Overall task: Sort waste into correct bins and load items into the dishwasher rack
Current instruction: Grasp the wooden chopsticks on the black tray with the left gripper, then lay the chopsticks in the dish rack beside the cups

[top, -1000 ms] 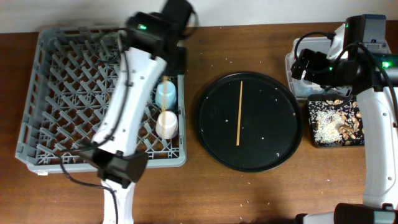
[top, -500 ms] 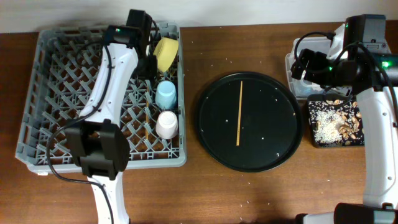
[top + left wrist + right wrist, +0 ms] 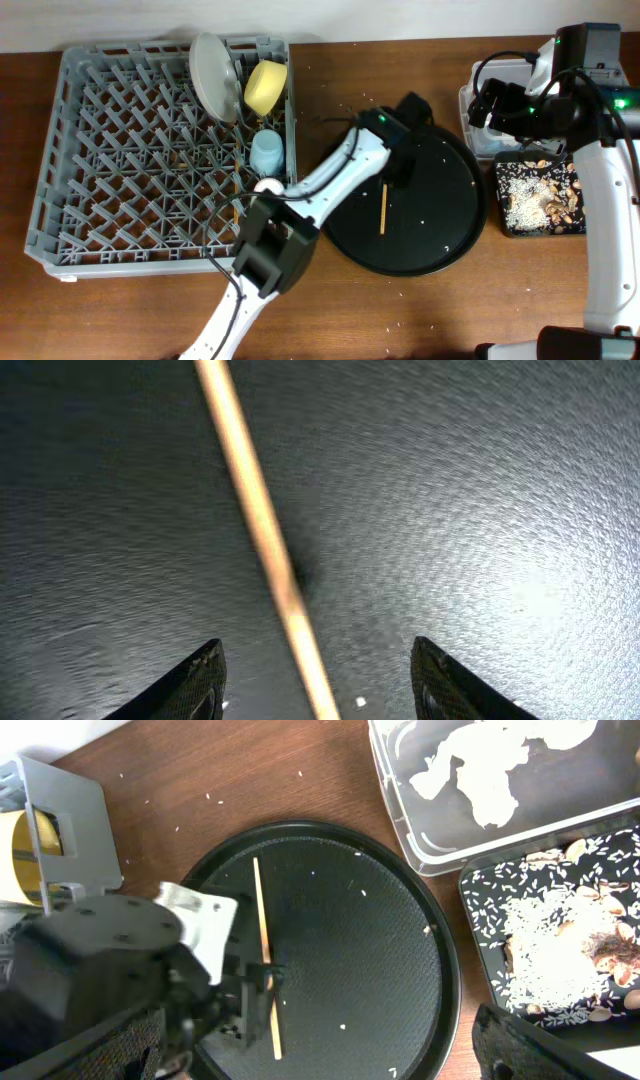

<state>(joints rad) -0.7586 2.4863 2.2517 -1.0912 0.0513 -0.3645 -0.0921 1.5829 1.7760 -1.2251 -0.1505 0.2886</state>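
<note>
Grey plastic fills the left of your table. The dishwasher rack (image 3: 120,150) has upright pegs, which is why the pale plate (image 3: 212,75) can stand on edge at its far rim. The yellow bowl (image 3: 264,86) is tipped on its side just beside the plate. Nearer you in the same right-hand column sit the blue cup (image 3: 266,152) and the pinkish-white cup (image 3: 266,185), both mouth down as far as I can judge. The second cup is partly hidden by your left arm.

The round black tray (image 3: 450,215) lies between the rack and the bins. It holds one chopstick (image 3: 262,525) lying flat, plus a few stray rice grains (image 3: 343,1027).

To the right, the clear tub (image 3: 395,815) holds crumpled white napkins (image 3: 480,775). The shallow black tray (image 3: 497,200) nearer you holds the heap of rice and brownish bits (image 3: 560,955), so paper and food are kept apart.

Your left gripper (image 3: 315,650) hangs low over the round tray with its jaws spread and nothing in them. The chopstick runs between its fingers (image 3: 200,680). I judge you are lined up to pinch it, and because it is thin and flat on the tray, you will need to close right at the surface.

Your right gripper (image 3: 488,104) sits over the clear tub, jaws parted and empty as far as the wrist view shows.
</note>
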